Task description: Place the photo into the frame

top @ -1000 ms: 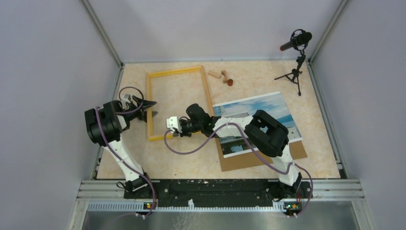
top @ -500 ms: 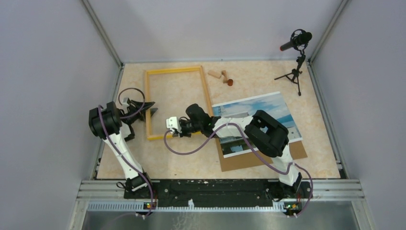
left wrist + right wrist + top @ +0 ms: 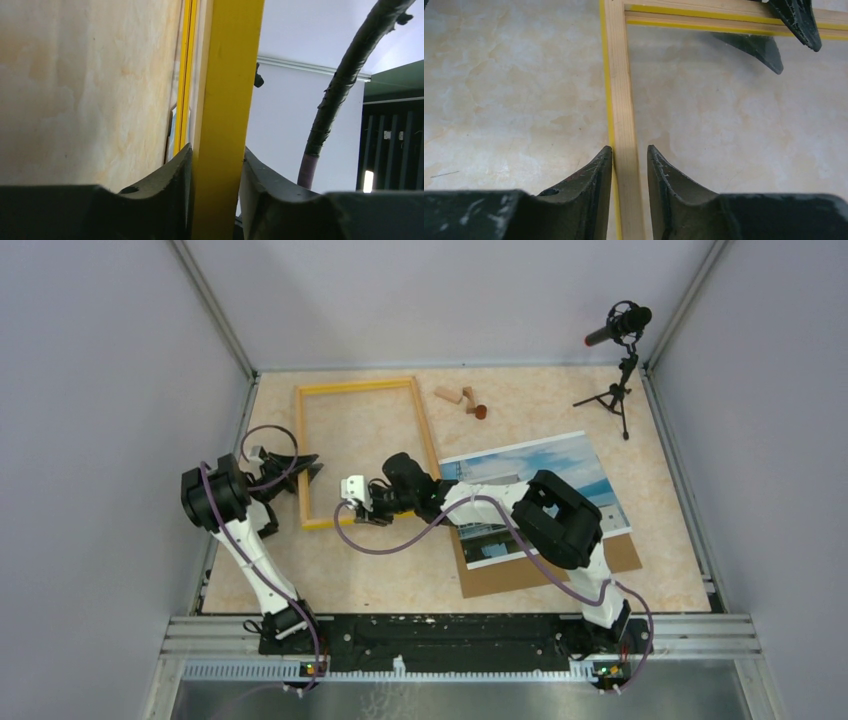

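We judge the step in hand to be placing the empty frame (image 3: 355,386), with the photo not yet touched. The thin yellow-orange frame is held up off the marbled table (image 3: 400,570), upper left of centre in the top view.

The left gripper (image 3: 305,466) sits at the frame's left rail. In the left wrist view its two dark fingers (image 3: 170,175) press against both faces of that rail, so we read it as pinching the frame.

The right gripper (image 3: 629,152) straddles the near rail close to the corner. A thin line of table shows beside one finger, so we cannot tell whether it is clamped or only standing around the wood.

The photo (image 3: 590,475), a white building under blue sky, lies right of centre on the brown backing board (image 3: 500,578). It is well apart from the frame's opening and partly hidden by the right arm.

The next move, as we see it, calls for laying the frame flat. One gripper must then catch an edge of the thin print and lay it squarely inside the rails.

We find no brand, label or writing that can be read.
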Robot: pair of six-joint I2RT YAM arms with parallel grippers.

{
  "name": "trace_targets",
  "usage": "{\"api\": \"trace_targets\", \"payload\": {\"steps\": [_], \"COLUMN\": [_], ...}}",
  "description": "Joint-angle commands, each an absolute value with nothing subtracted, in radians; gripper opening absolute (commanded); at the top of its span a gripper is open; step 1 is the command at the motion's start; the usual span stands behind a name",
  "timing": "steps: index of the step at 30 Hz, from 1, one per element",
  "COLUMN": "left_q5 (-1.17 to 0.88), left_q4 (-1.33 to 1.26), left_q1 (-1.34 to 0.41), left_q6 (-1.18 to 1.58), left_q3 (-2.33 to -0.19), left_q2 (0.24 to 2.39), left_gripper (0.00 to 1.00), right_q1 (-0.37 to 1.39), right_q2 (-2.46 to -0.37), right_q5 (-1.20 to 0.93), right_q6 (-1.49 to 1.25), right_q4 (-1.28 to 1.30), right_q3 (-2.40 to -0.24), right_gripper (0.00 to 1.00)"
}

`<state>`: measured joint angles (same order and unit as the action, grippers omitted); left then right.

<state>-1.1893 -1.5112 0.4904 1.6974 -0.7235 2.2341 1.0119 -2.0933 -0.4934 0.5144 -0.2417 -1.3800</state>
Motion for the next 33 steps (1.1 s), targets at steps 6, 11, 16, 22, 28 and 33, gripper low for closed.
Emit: {"api": "trace_targets", "payload": {"steps": [6,11,16,22,28,33], "left_q5": [-1.228,-1.225,-1.224,-1.223,-1.217,-1.22], "left_q4": [-1.793,-1.793,-1.793,-1.793,-1.793,-1.793], "left_q1": [0.497,0.498,0.5,0.503,0.506,0.507], "left_q6": [1.743,1.741,1.746,1.747,1.732,1.729], "left_q3": [-0.72,-0.73,-0.736,-0.732,-0.73,-0.731], "left_q2": [2.217,2.226,2.236,2.224,2.209,2.205], "left_gripper": [0.47,0.4,0.41,0.45,0.34,0.33], "right_q1": [1.017,1.008,0.948,0.727,0.538,0.516], "right_q2": [-2.067,-1.976,-1.83,-1.79,-1.943,-2.045], "right_q5": [-0.437,-0.377,-0.391,-0.362,-0.491,-0.502], "right_q6": [0.406,0.25,-0.046,-0.487,-0.549,-0.523], "right_q4": [-0.234,-0.212,-0.241,0.019,0.21,0.232], "right_q3": [-1.423,-1.391,-1.334,-1.443,-1.542,-1.595], "right_gripper": [0.51,0.77,0.99,0.99,0.98,0.87]}}
